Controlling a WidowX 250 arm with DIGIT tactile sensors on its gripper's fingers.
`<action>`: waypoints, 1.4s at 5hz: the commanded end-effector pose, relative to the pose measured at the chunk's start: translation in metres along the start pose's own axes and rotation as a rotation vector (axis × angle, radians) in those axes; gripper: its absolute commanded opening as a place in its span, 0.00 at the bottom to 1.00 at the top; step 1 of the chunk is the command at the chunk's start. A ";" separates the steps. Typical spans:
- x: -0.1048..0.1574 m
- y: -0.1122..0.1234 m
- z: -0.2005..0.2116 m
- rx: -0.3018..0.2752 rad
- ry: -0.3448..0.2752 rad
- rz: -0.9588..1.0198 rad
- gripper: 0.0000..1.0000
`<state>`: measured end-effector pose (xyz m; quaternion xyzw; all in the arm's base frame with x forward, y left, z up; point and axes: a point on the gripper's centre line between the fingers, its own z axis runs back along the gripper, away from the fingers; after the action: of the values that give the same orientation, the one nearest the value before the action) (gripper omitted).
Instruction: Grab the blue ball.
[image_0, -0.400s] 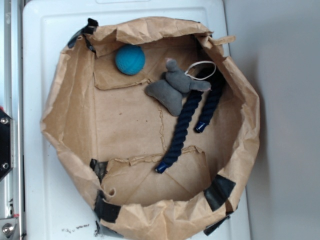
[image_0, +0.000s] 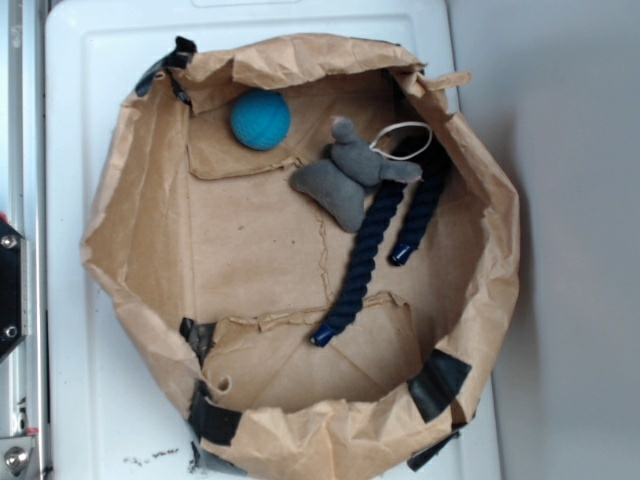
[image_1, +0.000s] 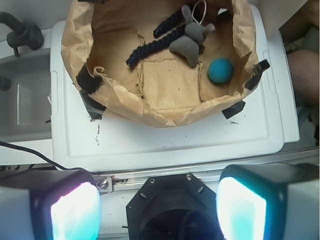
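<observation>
Nothing of the task looks done yet: the blue ball (image_0: 260, 119) lies untouched on the floor of the crumpled paper bag (image_0: 480, 300), near its rim and a little apart from the grey plush toy (image_0: 345, 180), which rests on the dark rope (image_0: 365, 265). The claw (image_1: 158, 207) hangs high and well back from the bag, its two fingers (image_1: 75, 210) spread wide with nothing between them, so the approach, descent and grasp all remain. The bag sits on a white plastic surface (image_0: 80, 400) with a raised lip. Beside it the wrist view shows a grey basin (image_1: 20, 95), and a cable (image_1: 35, 155) trailing along the near edge.
</observation>
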<state>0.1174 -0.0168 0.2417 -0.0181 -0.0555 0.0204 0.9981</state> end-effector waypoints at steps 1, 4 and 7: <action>0.024 -0.012 -0.008 -0.006 0.015 0.041 1.00; 0.107 -0.006 -0.070 0.001 0.040 0.209 1.00; 0.066 0.031 -0.081 0.027 0.014 0.264 1.00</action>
<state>0.1880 0.0084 0.1609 -0.0120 -0.0328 0.1483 0.9883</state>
